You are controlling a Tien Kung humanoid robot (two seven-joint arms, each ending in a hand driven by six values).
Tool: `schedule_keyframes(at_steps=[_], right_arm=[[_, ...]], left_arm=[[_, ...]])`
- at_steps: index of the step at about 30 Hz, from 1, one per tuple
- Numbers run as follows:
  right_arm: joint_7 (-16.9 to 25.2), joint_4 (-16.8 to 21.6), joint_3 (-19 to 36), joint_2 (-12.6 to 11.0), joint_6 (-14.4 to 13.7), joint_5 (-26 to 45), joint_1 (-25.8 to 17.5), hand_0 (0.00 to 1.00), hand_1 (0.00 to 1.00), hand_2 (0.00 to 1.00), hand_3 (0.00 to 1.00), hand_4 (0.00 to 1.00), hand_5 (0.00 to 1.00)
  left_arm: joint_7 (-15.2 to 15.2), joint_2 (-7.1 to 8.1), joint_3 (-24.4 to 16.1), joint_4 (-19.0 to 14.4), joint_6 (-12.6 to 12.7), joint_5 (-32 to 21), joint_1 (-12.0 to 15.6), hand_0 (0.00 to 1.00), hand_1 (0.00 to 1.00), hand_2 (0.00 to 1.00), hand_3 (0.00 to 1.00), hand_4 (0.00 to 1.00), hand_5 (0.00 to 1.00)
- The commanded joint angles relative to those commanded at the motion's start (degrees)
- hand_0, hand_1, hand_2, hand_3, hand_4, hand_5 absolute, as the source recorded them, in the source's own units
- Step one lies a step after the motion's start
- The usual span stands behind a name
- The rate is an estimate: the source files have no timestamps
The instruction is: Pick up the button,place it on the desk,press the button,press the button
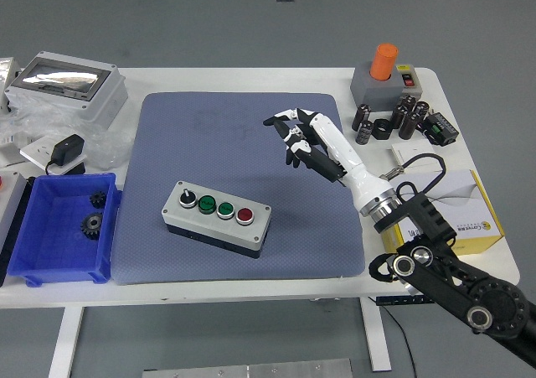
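Observation:
A grey button box lies on the blue-grey mat, near its front. Its top carries a black knob, two green buttons and a red button at the right end. My right hand is white with black joints. It hangs above the mat's right half, up and to the right of the box, well apart from it. Its fingers are mostly closed and hold nothing. The black right arm comes in from the lower right. No left arm shows.
A blue bin with black gears stands at the left front. A grey lidded case and a black adapter lie at the back left. An orange-capped grey switch box, dark cylinders and a yellow-edged booklet are at the right.

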Motion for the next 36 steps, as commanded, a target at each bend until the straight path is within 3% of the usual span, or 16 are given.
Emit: schedule_keyframes(at_steps=[5,6,11,12,17,18,23,24,29,30,36], right_arm=[[0.56,0.2,1.76,-0.44,-0.67,-1.03,-1.95,0.305,0.416,0.549,0.717,0.695,0.998],[0.42,0.45,2.32,-0.4,-0.8,-1.43,-2.56,0.363,0.483,0.601,0.721,0.794,0.998],[-1.1,3.24,5.25,-0.41,-2.35,-4.65,-6.59,0.363,0.483,0.601,0.721,0.794,0.998],[-1.65,3.93,5.46,-0.55,-2.88,-5.53,-7.24,0.531,0.624,0.665,0.733,0.781,0.992],[-4.37,5.97,4.79,-1.07,-4.76,-9.89,-8.24,0.531,0.624,0.665,0.733,0.781,0.992],[-4.87,6.14,4.57,-1.03,-5.06,-10.73,-8.21,0.711,0.706,0.72,0.744,0.846,0.825],[-6.78,6.4,3.27,-0.93,-5.95,-13.33,-7.33,0.711,0.706,0.72,0.744,0.846,0.825],[-7.35,6.44,2.76,-0.98,-6.07,-13.94,-6.93,0.742,0.726,0.733,0.738,0.796,0.641],[-9.42,6.12,0.37,-0.79,-6.36,-15.89,-5.12,0.742,0.726,0.733,0.738,0.796,0.641],[-9.57,5.92,-0.03,-0.63,-6.46,-15.89,-4.89,0.756,0.736,0.746,0.738,0.72,0.384],[-9.68,3.95,-0.99,0.55,-7.41,-14.88,-5.0,0.756,0.736,0.746,0.738,0.72,0.384]], left_arm=[[0.08,0.07,-0.36,-0.04,-0.08,0.55,-0.14,0.662,0.631,0.612,0.731,0.849,0.685],[0.06,0.07,-0.46,-0.02,-0.11,0.7,-0.16,0.662,0.63,0.611,0.731,0.848,0.686],[0.04,0.03,-0.75,0.04,-0.14,1.03,-0.2,0.662,0.63,0.611,0.731,0.848,0.686],[0.11,0.08,-0.83,0.02,-0.14,1.13,-0.19,0.662,0.631,0.612,0.731,0.847,0.686],[0.35,0.54,-1.04,-0.06,-0.08,1.38,-0.26,0.662,0.631,0.612,0.731,0.847,0.686],[0.34,0.66,-1.08,-0.06,-0.07,1.41,-0.3,0.662,0.631,0.612,0.731,0.847,0.686],[0.4,0.87,-1.07,-0.05,-0.03,1.43,-0.35,0.662,0.631,0.612,0.731,0.847,0.686],[0.47,0.86,-1.05,-0.07,-0.03,1.45,-0.33,0.662,0.633,0.612,0.731,0.848,0.684],[0.78,0.89,-1.18,-0.19,-0.12,1.87,-0.33,0.662,0.633,0.612,0.731,0.848,0.684],[0.74,0.95,-1.3,-0.17,-0.16,2.06,-0.39,0.662,0.633,0.613,0.732,0.848,0.683],[0.27,1.49,-2.22,-0.06,-0.35,3.46,-1.0,0.662,0.633,0.613,0.732,0.848,0.683]])
